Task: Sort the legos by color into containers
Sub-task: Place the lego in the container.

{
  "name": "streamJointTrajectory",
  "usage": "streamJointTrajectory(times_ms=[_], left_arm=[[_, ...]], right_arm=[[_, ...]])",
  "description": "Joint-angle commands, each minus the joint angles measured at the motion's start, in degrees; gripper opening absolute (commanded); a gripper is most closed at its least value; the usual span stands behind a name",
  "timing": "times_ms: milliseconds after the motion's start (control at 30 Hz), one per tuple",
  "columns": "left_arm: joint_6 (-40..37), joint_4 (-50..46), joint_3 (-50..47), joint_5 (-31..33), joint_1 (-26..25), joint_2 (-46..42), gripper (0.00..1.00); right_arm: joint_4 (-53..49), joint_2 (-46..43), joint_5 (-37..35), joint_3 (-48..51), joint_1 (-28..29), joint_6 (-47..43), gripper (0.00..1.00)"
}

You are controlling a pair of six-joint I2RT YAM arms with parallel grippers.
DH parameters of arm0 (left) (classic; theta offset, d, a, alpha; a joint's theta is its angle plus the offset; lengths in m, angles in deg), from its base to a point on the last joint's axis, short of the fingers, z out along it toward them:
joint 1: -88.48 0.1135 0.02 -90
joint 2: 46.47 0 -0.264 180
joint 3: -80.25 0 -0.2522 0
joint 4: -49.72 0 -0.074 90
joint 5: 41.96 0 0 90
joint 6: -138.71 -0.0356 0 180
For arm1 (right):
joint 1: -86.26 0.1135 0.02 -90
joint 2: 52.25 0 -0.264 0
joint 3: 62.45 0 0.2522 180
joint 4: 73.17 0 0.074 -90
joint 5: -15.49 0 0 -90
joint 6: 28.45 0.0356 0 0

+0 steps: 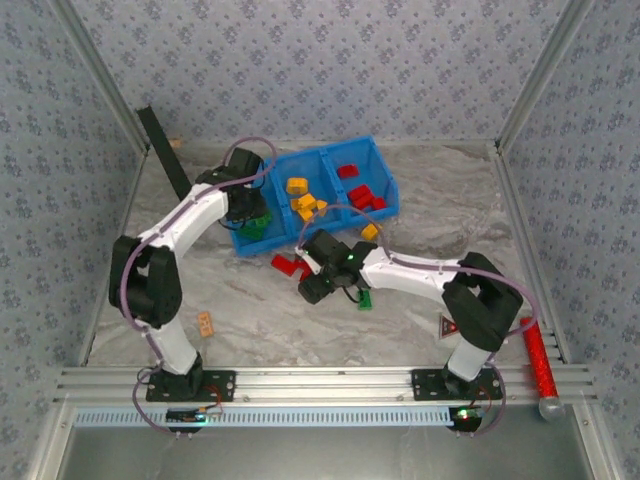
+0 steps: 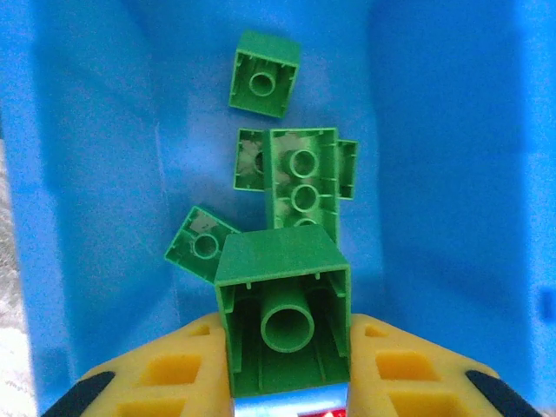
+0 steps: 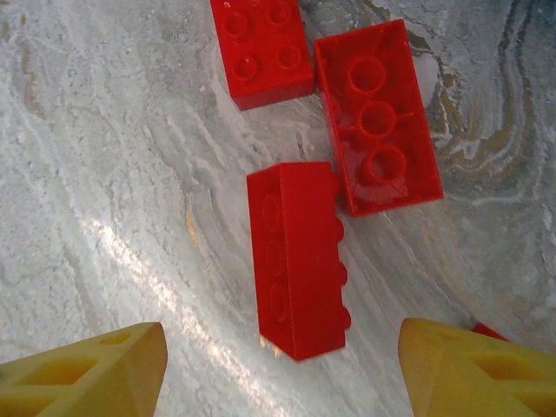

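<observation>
My left gripper is shut on a green lego, hollow underside toward the camera, over the left compartment of the blue bin. Several green legos lie on that compartment's floor. The middle compartment holds orange-yellow legos, the right one red legos. My right gripper stands open above the table, its yellow fingers either side of a red brick lying on its side. Two more red bricks lie just beyond it. In the top view a green lego and an orange-yellow one sit on the table.
A tan flat tile lies near the left arm's base. A red-edged triangular sign and a red cylinder are at the right. A black bar leans at the back left.
</observation>
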Motion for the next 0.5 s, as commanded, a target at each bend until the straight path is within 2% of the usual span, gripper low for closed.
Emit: streamJointTrajectory(times_ms=[0,167,300,400,467], left_arm=[[-2.48,0.78,4.24,-1.25,0.96,2.27,0.29],[-3.48,0.52,5.51,-2.19,1.61,5.31,0.35],[-3.75,0.05,6.43,-2.63,1.96,6.69,0.47],[-3.86,-0.12,7.10,-3.00,2.12,6.48,0.53],[-4.07,-0.54,7.83,-3.05,2.21,5.95,0.56]], right_arm=[[-1.42,2.70,-0.11,-2.67,0.28,-1.33,0.73],[-1.75,6.22,0.18,-3.78,-0.06,-1.42,0.72],[-1.94,8.44,0.32,-4.51,-0.21,-1.51,0.71],[-1.99,9.88,0.89,-4.52,-0.52,-1.59,0.67],[-1.87,10.55,1.23,-4.52,-0.81,-1.68,0.60]])
